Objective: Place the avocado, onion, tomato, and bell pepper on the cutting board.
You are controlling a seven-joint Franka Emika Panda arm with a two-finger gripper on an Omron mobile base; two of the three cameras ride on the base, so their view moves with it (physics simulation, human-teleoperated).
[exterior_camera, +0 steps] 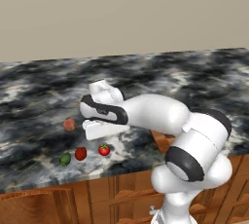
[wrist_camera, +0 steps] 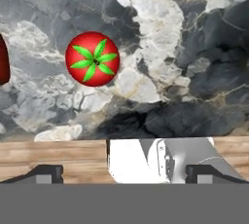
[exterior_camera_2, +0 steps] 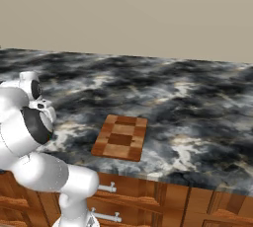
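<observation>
one tomato sat up and left of the gripper, whose jaws stood wide apart and empty, not yet centred over it

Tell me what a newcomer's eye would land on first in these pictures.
The white arm, bent low over the dark marbled counter. Next, the produce by the counter's front edge: bright red tomato, darker bell pepper and green avocado in a row, the onion farther back. The checkered cutting board lies bare, apart from them.
</observation>
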